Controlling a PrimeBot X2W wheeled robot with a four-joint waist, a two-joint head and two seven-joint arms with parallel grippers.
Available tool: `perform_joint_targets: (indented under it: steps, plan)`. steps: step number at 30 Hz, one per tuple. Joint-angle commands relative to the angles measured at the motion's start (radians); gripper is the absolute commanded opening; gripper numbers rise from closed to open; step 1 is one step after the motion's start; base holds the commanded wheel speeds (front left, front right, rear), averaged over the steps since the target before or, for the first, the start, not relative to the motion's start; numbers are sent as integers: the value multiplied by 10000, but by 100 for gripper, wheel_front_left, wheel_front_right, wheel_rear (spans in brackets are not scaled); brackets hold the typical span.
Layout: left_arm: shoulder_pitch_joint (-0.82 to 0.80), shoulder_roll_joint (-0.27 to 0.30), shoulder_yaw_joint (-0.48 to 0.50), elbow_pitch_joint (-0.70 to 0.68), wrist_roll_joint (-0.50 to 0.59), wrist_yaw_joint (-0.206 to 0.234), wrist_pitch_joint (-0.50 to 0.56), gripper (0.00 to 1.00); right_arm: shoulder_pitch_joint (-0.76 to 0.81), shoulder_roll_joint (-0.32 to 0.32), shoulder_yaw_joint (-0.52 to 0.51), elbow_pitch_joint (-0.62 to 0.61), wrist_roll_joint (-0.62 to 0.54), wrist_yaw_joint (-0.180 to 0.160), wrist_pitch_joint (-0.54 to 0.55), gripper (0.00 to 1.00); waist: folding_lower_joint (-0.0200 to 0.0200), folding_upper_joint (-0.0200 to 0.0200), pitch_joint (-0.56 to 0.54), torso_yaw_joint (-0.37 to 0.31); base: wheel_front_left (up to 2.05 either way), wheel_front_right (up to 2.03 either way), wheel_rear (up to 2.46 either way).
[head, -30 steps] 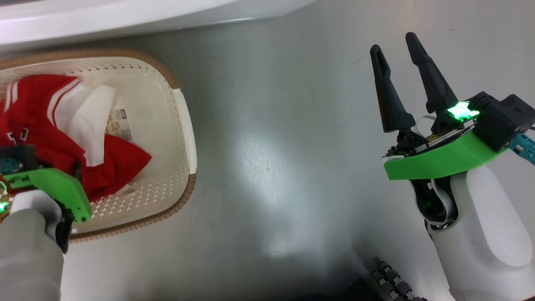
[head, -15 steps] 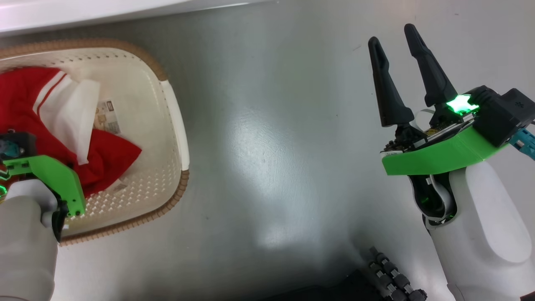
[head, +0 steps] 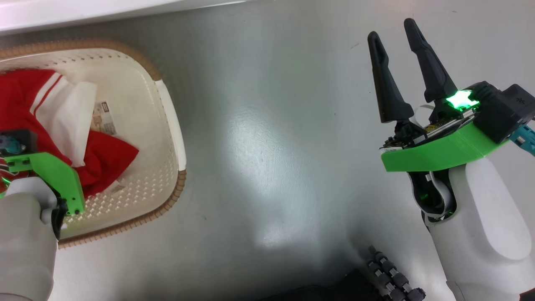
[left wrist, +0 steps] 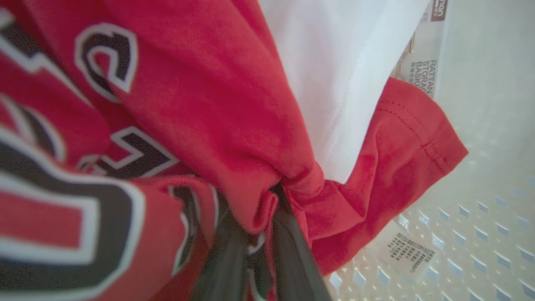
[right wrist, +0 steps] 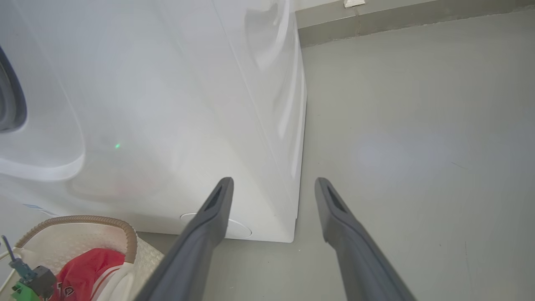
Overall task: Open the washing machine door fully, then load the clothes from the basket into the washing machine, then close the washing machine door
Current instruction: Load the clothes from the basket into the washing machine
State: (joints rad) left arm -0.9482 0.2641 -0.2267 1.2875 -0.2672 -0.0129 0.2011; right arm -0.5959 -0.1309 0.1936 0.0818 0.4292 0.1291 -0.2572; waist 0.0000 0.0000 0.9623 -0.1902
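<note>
The basket sits on the floor at the left, with the red and white clothes inside it. My left arm's green wrist mount reaches down into it and covers the fingers. In the left wrist view my left gripper is shut on a bunched fold of the clothes. Far to the right, my right gripper hangs open over bare floor. The right wrist view shows my right gripper facing the washing machine, with the basket below it. The washing machine door just shows at the far left of that view.
The washer's white base runs along the top of the head view. A round cap sits low on its front. A paper label lies on the basket floor. A black cable chain is at the bottom, on grey floor.
The whole head picture has shifted a little, so the camera moved. My left wrist stays down in the basket over the clothes. The right gripper keeps its open pose.
</note>
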Motion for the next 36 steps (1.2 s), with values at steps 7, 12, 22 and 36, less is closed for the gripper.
perform_joint_targets:
  steps: [7,12,22,36]
  plan:
    - [316,443,164,27,-238,-269,-356,0,279,130,227,-115,-93,16,-46,100,0,0,-185,34,0,0,0]
    - [437,412,181,28,-395,-515,-860,0,302,185,278,-54,-58,16,-46,100,0,0,-533,17,0,0,0]
    - [853,144,154,28,-685,-855,-1835,0,516,135,237,39,-17,16,-46,100,0,0,-1437,154,0,0,0]
    - [1552,-213,134,-80,-1295,-1152,-3329,0,910,6,278,334,60,16,-46,100,0,0,-2908,451,0,0,0]
